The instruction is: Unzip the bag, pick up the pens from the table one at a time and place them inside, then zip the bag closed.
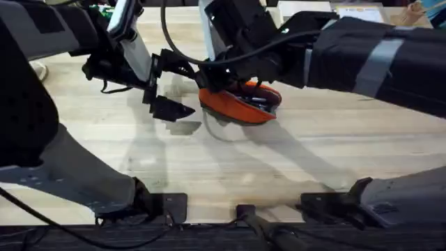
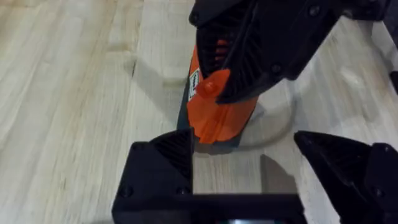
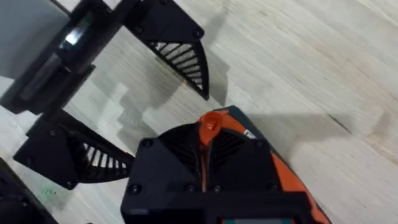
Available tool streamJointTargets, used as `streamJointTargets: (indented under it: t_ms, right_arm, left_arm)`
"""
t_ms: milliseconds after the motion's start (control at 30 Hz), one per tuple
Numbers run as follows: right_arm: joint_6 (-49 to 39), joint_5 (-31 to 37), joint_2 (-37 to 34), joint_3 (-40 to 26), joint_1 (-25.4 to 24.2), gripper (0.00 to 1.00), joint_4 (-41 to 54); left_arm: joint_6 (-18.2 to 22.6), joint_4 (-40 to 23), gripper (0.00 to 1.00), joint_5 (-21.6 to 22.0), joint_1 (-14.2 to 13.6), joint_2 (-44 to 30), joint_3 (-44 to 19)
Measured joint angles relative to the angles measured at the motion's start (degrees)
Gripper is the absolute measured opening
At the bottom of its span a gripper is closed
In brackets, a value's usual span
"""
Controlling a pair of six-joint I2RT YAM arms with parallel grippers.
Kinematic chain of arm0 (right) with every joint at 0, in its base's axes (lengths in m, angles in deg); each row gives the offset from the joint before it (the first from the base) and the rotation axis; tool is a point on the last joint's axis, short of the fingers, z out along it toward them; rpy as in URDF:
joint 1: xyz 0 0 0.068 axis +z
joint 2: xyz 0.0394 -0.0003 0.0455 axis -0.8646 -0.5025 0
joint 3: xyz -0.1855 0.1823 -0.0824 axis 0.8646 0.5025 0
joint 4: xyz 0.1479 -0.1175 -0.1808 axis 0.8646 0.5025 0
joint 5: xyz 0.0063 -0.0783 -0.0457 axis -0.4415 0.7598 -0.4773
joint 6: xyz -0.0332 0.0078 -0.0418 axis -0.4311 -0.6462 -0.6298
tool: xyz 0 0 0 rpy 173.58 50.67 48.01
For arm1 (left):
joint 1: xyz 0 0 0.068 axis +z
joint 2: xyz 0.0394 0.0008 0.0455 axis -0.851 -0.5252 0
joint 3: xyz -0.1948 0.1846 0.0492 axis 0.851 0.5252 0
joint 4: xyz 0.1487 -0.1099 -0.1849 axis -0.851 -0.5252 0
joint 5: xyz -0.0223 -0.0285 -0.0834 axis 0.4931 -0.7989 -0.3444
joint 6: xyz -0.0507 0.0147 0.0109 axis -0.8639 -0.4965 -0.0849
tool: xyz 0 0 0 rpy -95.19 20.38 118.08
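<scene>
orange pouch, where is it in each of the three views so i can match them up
Overhead: the orange pouch lies just above centre, under the right gripper.
Left wrist: centre, beyond the open left gripper.
Right wrist: lower centre-right, behind the gripper's fingers.
Shared landmark: the orange zipper pull.

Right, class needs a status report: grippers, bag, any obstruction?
Left gripper open, empty beside bag. Right gripper shut on bag's end. No obstruction seen.
</scene>
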Motion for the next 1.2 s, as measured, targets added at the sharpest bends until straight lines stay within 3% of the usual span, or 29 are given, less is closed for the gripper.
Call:
streamJointTargets:
  t_ms: [233, 400, 567, 800, 867, 933, 1000, 1033, 1200]
  right_arm:
    - [0.0, 0.0, 0.0, 0.0, 0.0, 0.031, 0.0]
    - [0.0, 0.0, 0.0, 0.0, 0.0, 0.031, 0.0]
    - [0.0, 0.0, 0.0, 0.0, 0.0, 0.031, 0.0]
    - [0.0, 0.0, 0.0, 0.0, 0.0, 0.031, 0.0]
    - [0.0, 0.0, 0.0, 0.0, 0.0, 0.031, 0.0]
    - [0.0, 0.0, 0.0, 0.0, 0.0, 0.031, 0.0]
    - [0.0, -0.1, 0.0, 0.0, 0.0, 0.031, 0.3]
    - [0.0, -0.1, 0.0, 0.0, 0.1, 0.031, 0.7]
    - [0.0, -0.6, 0.3, 0.0, -0.7, 0.031, 2.4]
  left_arm:
    - [-3.5, 3.5, 0.994, -0.8, -0.7, 0.0, 0.5]
    - [-8.1, 6.6, 0.994, -1.6, -2.8, -1.1, 0.5]
    - [-9.8, 7.4, 0.994, -2.7, -4.4, -2.9, 0.5]
    - [-11.6, 7.3, 0.861, -3.2, -4.9, -2.9, 0.5]
    - [-12.2, 7.2, 0.793, -3.6, -4.9, -2.9, 0.5]
    - [-12.5, 7.2, 0.634, -4.2, -4.9, -2.9, 0.5]
    - [-12.9, 7.5, 0.347, -4.7, -4.9, -2.9, 0.5]
    - [-12.8, 7.6, 0.058, -4.7, -4.9, -2.9, 0.6]
    - [-13.0, 7.6, 0.045, -4.8, -4.9, -2.9, 0.6]
